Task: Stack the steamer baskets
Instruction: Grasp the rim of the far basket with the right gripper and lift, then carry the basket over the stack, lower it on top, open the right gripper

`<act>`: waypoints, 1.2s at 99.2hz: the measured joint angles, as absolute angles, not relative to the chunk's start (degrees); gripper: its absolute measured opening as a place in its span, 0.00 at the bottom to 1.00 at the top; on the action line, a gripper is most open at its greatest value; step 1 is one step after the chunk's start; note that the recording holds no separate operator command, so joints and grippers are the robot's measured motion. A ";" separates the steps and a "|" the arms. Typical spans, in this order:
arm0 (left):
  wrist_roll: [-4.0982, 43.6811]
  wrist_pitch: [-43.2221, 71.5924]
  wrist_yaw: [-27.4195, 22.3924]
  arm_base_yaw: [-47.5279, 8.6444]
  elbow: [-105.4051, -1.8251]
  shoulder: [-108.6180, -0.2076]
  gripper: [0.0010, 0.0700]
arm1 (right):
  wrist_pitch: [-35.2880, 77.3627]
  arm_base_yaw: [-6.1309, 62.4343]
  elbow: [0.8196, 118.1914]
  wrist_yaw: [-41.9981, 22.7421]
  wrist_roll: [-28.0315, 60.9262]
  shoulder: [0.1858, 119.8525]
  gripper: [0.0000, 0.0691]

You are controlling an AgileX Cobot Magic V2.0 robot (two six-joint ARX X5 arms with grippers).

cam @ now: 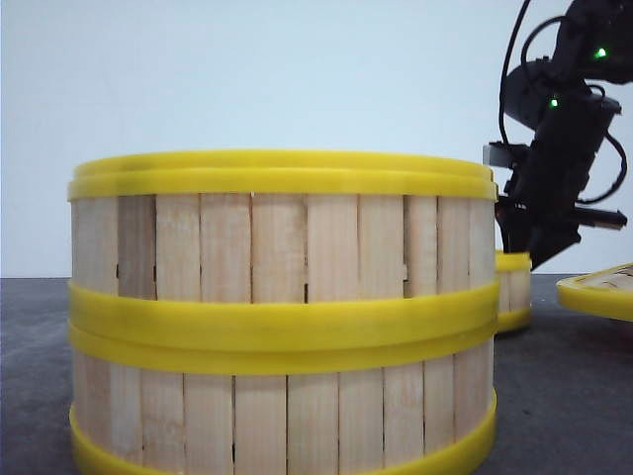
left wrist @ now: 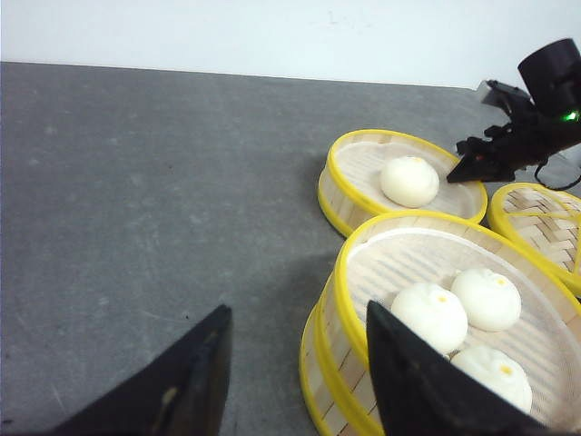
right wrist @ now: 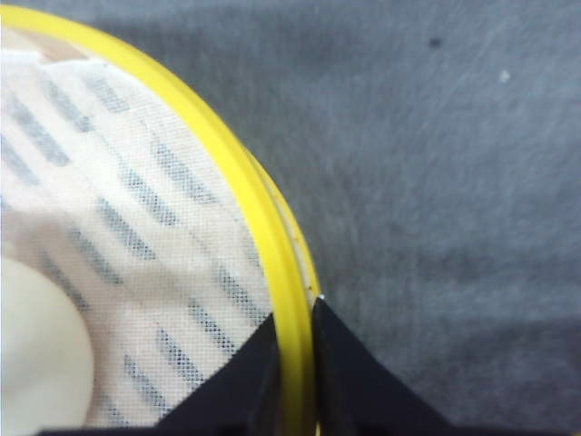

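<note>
Two steamer baskets stand stacked, upper basket on lower basket, close to the front camera and filling most of that view. Seen from the left wrist, the upper basket holds three white buns on a pale liner. The third steamer basket sits just behind the stack toward the robot's right; it holds one bun. A flat yellow-rimmed lid of woven bamboo lies beside both, near the stack's rim and the third basket.

Right gripper: its jaws are clenched on the yellow rim of the third steamer basket, one fingertip inside the wall and one outside, as the right wrist view shows; the front view shows the black arm coming down on that basket's rim on the side toward the lid. Left gripper: its jaws are spread and hold nothing, hanging above the tabletop with one finger over the stack's edge.

Wide bare tabletop stretches on the stack's left side, reaching to the pale back wall.
</note>
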State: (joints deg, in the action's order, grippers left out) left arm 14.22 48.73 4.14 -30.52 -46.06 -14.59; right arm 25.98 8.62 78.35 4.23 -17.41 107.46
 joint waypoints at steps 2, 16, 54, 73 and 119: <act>14.20 48.73 4.14 -30.52 -46.06 -14.59 0.38 | 26.61 8.62 79.15 4.25 -17.41 107.44 0.04; 14.22 48.75 4.14 -30.52 -46.06 -14.59 0.38 | 30.85 8.62 83.79 4.10 -17.26 105.03 0.04; 14.20 48.75 4.14 -30.52 -46.06 -14.59 0.38 | 43.00 12.67 85.12 4.36 -10.70 82.39 0.04; 14.20 48.75 4.14 -30.52 -46.06 -14.59 0.38 | 49.06 18.11 85.17 7.94 -8.03 72.23 0.04; 14.20 48.75 4.12 -30.52 -46.06 -14.59 0.38 | 52.03 30.68 82.00 9.28 -6.83 71.16 0.04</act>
State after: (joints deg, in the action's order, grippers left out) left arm 14.20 48.75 4.12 -30.52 -46.06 -14.59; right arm 52.03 30.68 82.00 9.28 -6.83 71.16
